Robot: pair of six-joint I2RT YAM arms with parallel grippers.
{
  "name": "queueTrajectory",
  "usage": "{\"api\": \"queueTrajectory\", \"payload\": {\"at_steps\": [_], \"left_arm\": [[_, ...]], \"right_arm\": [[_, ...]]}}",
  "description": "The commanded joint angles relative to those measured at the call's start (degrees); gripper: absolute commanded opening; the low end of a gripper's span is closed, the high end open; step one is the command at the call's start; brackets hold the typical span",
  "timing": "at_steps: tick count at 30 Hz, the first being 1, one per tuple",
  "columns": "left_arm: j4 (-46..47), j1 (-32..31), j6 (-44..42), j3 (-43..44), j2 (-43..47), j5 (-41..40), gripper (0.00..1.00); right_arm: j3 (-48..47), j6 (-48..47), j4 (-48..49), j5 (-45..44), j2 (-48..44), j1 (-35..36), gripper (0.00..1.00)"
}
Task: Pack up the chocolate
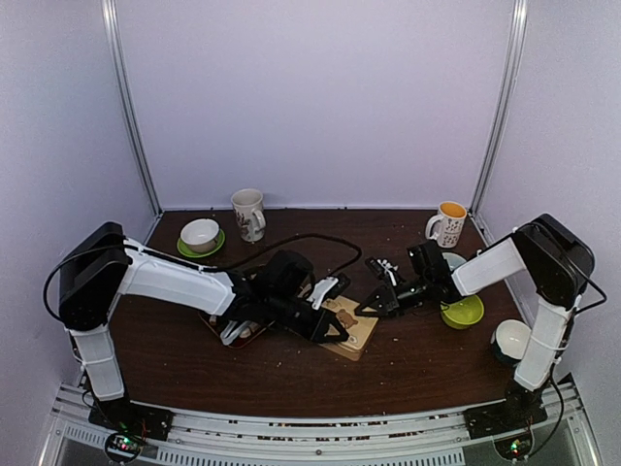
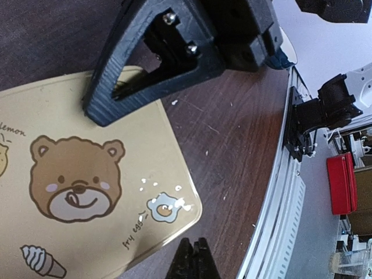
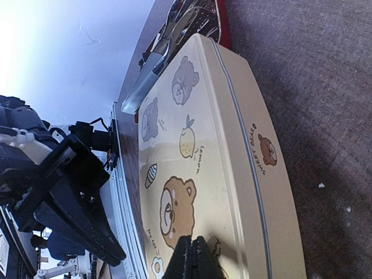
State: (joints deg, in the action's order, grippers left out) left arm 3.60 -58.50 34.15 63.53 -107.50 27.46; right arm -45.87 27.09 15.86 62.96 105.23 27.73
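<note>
The packing looks almost done to me. The yellow tin [image 1: 351, 328] with the bear pictures lies on the worktop [image 2: 232, 145] in the middle, between my two arms, and its lid [image 2: 116, 244] is on it. From the side the lid seems to sit flat and closed, though I cannot see all its edges.

I do not see any chocolate in these views. I judge that the pieces are inside the tin, so directly under both tools, with the lid between. What is left may be only to press the lid firm and draw back.

My left tool [image 2: 193, 258] is fully closed and holds nothing; it hovers at the corner of the lid near the fried egg picture. My right tool [image 3: 192, 256] is also closed and empty, its tips just over the same end of the lid, perhaps touching. The tongs [image 3: 174, 35] lie beyond the tin, at the red tray [image 3: 220, 14].
</note>
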Motion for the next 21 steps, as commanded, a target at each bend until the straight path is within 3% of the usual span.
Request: {"api": "queueTrajectory", "payload": {"at_steps": [1, 5, 10, 14, 18, 21], "left_arm": [[1.2, 0.2, 0.3, -0.8, -5.1, 1.5, 0.0], [0.9, 0.1, 0.8, -1.6, -5.4, 1.1, 0.0], [-0.3, 0.7, -0.2, -2.5, 1.0, -0.7, 0.0], [2.1, 4.2, 1.2, -6.9, 7.7, -1.8, 0.0], [-3.4, 7.7, -1.7, -9.2, 14.7, -7.0, 0.0], [-3.0, 11.6, -2.4, -12.6, 17.9, -5.8, 0.0]], "right_arm": [[2.4, 1.3, 2.4, -2.2, -4.2, -0.4, 0.0], [5.1, 3.3, 6.3, -2.0, -3.2, -0.4, 0.0], [9.2, 5.4, 10.8, -3.7, -2.4, -0.4, 0.0], [12.7, 4.1, 10.1, -7.3, -11.2, -0.5, 0.0], [13.7, -0.6, 3.9, -11.8, -18.9, -1.1, 0.0], [14.9, -2.3, 1.6, -15.5, -24.0, -2.4, 0.0]]}}
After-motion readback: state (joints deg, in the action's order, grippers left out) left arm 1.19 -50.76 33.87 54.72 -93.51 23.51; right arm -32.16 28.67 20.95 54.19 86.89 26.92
